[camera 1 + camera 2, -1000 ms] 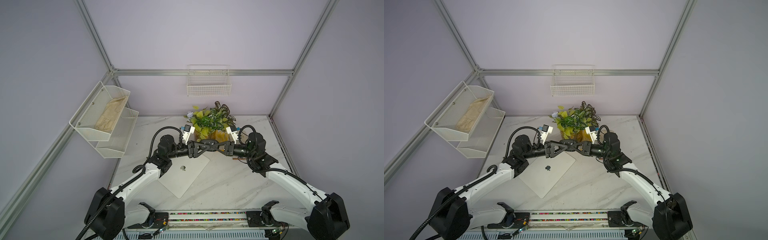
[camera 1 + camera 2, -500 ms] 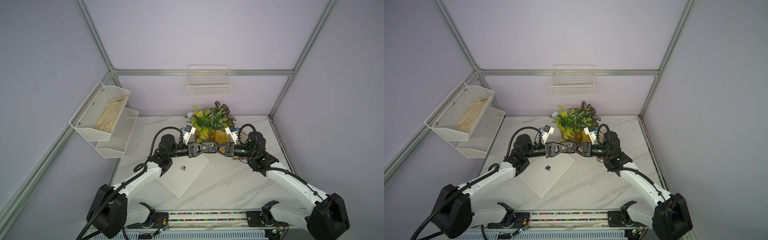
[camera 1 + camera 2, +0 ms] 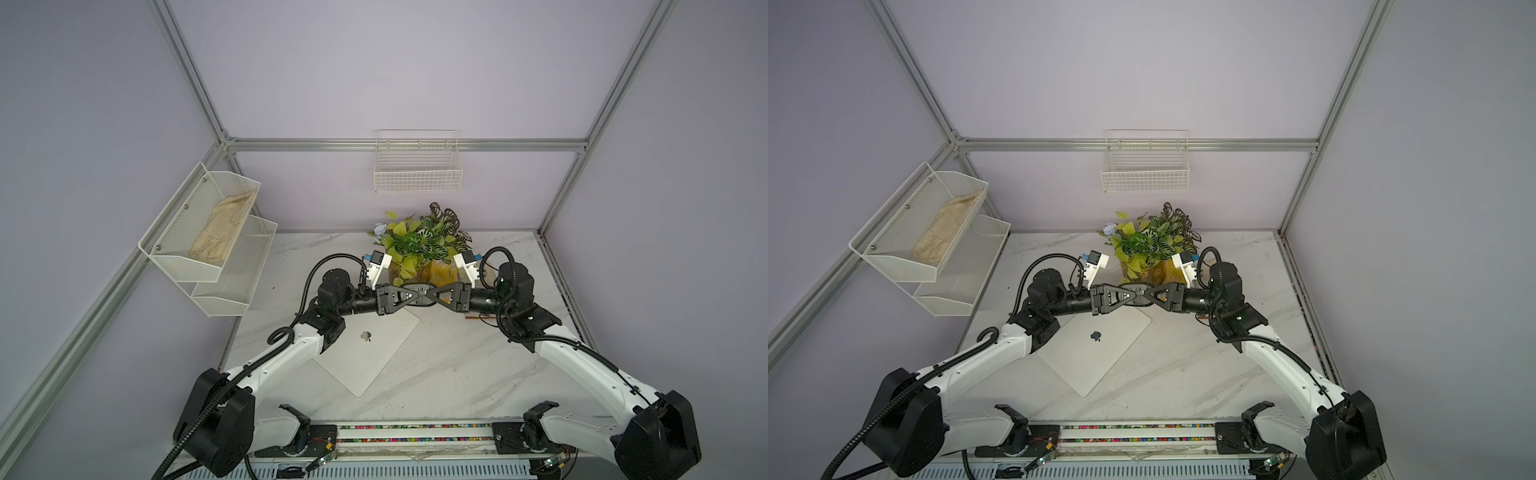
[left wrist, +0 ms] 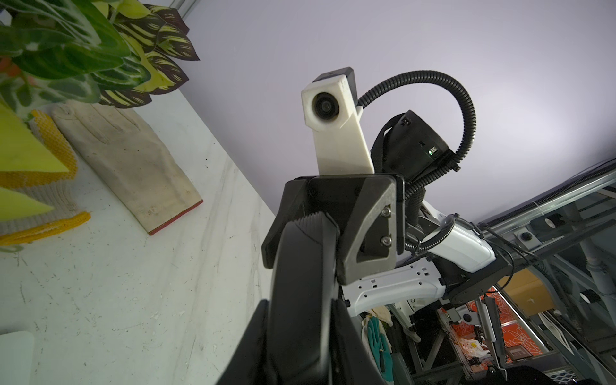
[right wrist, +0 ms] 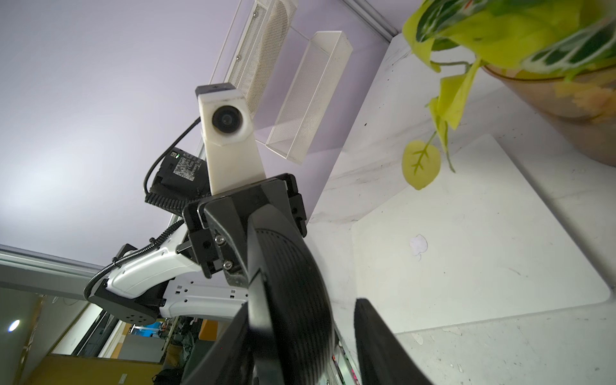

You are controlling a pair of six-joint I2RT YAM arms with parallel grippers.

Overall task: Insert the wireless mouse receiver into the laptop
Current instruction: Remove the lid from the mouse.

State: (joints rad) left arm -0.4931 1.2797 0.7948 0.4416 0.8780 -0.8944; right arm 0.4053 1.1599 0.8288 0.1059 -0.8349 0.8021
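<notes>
apple logo (image 3: 365,336) on the closed laptop (image 3: 374,357). left gripper (image 3: 422,296) clamps the black mouse (image 5: 293,283) above its far corner; right gripper (image 3: 436,297) has jaws apart; potted plant (image 3: 424,241) just behind.

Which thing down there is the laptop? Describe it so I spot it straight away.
On the marble table, look just in front of the plant at the back. The laptop lies there closed and flat, turned corner-on. It is the only thin white slab with a dark logo at its centre, unlike the black mouse held in the air near its far corner.
</notes>
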